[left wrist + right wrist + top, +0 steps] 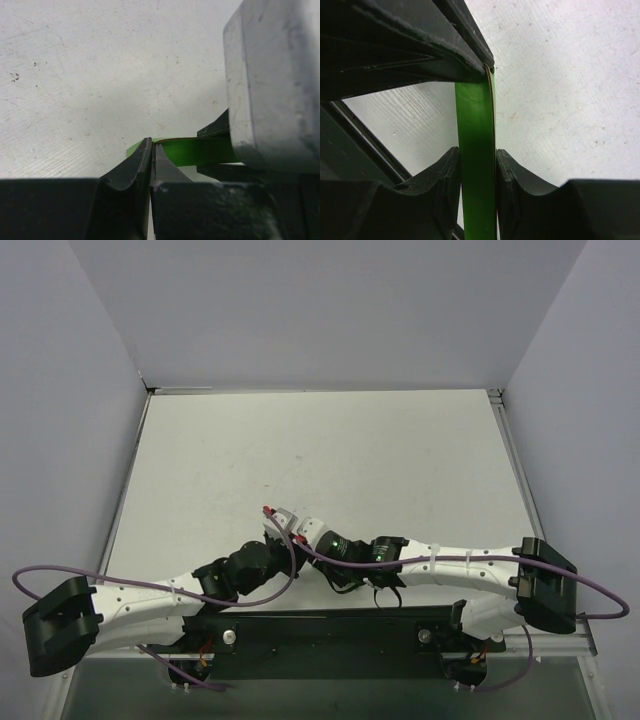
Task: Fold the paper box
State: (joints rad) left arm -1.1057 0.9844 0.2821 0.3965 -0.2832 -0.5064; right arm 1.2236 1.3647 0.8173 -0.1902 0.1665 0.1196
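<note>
**A:** Start wide. What's the layout?

**B:** A white table (300, 450). The left arm (140, 600) and right arm (470, 575) reach inward, and their wrists meet near the middle of the near side.

**A:** And the grippers?

**B:** The left gripper (151, 150) has its fingers pressed almost flat together, nipping a thin green edge. The right gripper (477, 160) pinches the same piece from both faces, and its pads sit a few centimetres apart.

**A:** So that's the paper box?

**B:** Yes. The paper box (475, 130) is held between the two grippers, above the table rather than resting on it. From overhead the wrists hide it. It shows as a narrow, flattened green band, bowed slightly where the left fingers take it.

**A:** How would you expect it to handle?

**B:** I'd judge it very light, thin and springy. It should crease readily and keep any dent. The glossy face may slip under smooth pads. Holding it on flat panels close to a fold line seems wiser than by a small tab, which could tear or buckle. I can't make out flaps from here.
</note>
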